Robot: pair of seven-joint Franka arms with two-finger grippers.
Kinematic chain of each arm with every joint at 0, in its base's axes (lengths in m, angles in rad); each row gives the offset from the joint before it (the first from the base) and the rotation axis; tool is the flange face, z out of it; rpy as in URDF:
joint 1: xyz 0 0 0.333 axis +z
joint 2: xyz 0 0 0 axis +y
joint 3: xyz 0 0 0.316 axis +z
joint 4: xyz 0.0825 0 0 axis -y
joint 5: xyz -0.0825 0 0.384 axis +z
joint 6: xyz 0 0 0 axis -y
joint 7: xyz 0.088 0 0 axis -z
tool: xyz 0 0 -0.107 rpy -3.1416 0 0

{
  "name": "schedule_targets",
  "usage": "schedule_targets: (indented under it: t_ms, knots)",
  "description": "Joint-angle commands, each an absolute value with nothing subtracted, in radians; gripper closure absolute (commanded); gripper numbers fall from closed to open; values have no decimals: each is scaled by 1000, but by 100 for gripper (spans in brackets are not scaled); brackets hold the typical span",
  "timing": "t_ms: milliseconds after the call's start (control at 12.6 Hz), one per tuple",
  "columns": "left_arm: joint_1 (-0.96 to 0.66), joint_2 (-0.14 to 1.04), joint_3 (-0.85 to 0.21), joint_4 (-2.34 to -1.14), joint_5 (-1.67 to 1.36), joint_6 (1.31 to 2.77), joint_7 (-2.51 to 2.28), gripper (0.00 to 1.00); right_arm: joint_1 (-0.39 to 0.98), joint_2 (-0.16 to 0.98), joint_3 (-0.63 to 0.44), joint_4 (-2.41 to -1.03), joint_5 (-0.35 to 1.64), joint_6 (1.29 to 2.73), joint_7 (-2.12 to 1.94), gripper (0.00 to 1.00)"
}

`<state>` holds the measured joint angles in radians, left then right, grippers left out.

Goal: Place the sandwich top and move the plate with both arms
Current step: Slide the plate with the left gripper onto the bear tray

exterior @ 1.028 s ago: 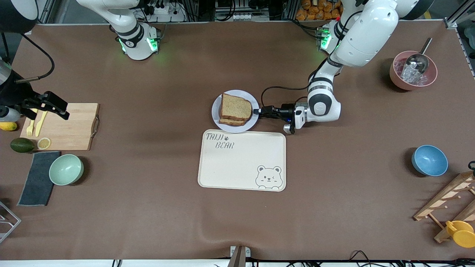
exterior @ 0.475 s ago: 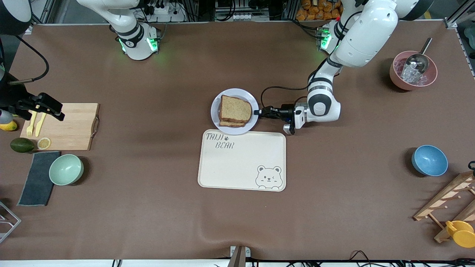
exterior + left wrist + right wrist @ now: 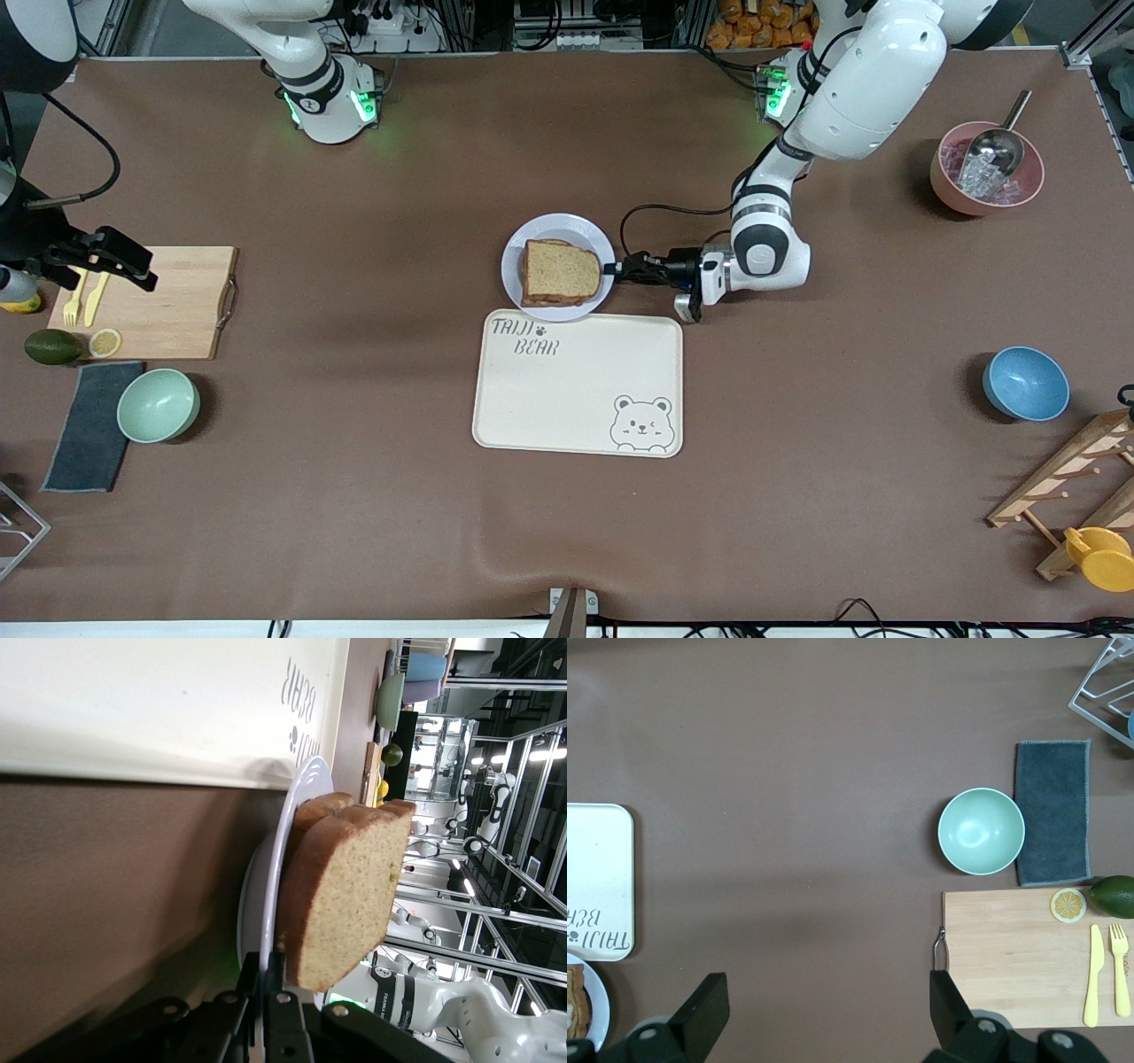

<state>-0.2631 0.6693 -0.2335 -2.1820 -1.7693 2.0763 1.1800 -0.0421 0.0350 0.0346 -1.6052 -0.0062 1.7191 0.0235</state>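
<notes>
I see the plate (image 3: 515,267) has slid a little toward the right arm's end of the surface since a second ago, and the sandwich top (image 3: 560,269) on it has turned so its edges now run square with the tray (image 3: 576,390). My left hand (image 3: 612,268) has gone from partly open to fully closed, and it is clamped on the plate's rim at the edge toward the left arm's end; in the left wrist view the fingers (image 3: 282,1003) pinch the thin pale rim with the bread slice standing just above them. The plate lies just beside the tray, on the edge farther from the front camera. My right hand (image 3: 113,262) hangs wide open over the wooden cutting board (image 3: 168,306), well apart from the tray, holding nothing and waiting
</notes>
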Motion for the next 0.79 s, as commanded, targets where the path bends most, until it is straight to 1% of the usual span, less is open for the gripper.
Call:
schedule_targets:
  t_ms: [0, 316, 712]
  knots:
    - [-261, 683, -267, -2154, -1807, 2092, 1207, 100, -63, 48, 54, -1577, -20, 1701, 28, 0]
    - [-255, 652, -282, -2166, -1819, 2092, 1206, 100, -57, 48, 54, -1575, -28, 1703, 31, 0]
    - [-236, 611, -334, -2171, -1845, 2091, 1195, 100, -57, 46, 55, -1575, -28, 1703, 32, 0]
